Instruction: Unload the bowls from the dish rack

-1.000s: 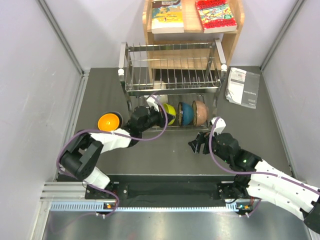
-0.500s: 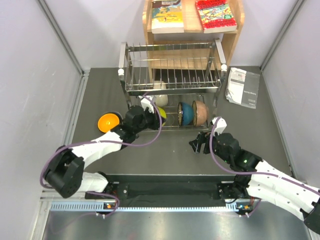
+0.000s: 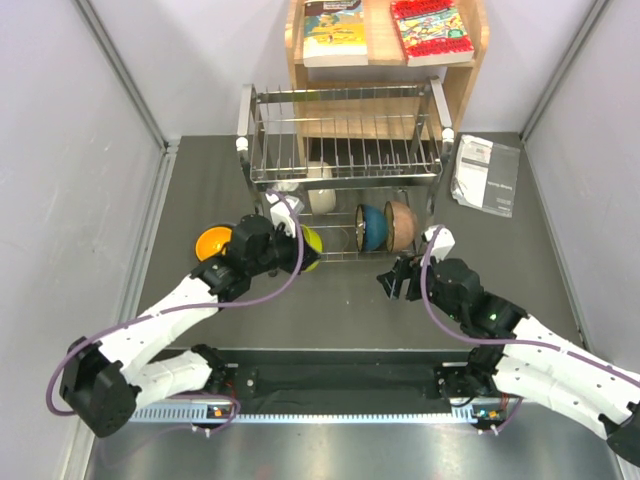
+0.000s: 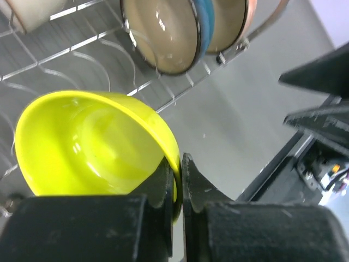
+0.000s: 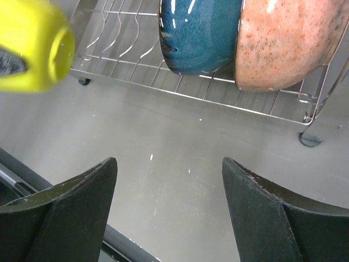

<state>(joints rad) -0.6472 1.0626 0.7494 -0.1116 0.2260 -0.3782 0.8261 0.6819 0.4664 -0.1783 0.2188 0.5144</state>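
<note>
One yellow bowl point(image 4: 92, 142) gripped by rim in left claw point(image 4: 180, 180), at rack point(image 3: 345, 178) front; next: set on table point(image 3: 340, 310) by orange bowl point(image 3: 213, 242). Right claw point(image 5: 169, 180) spread, empty, facing teal bowl point(image 5: 199, 33).

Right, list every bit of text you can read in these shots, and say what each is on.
Nothing can be read word for word.
Yellow book: cover print, too small to read.
Red book: cover print, too small to read.
Leaflet: printed lines, too blurred to read.
Nothing else shows any text.
</note>
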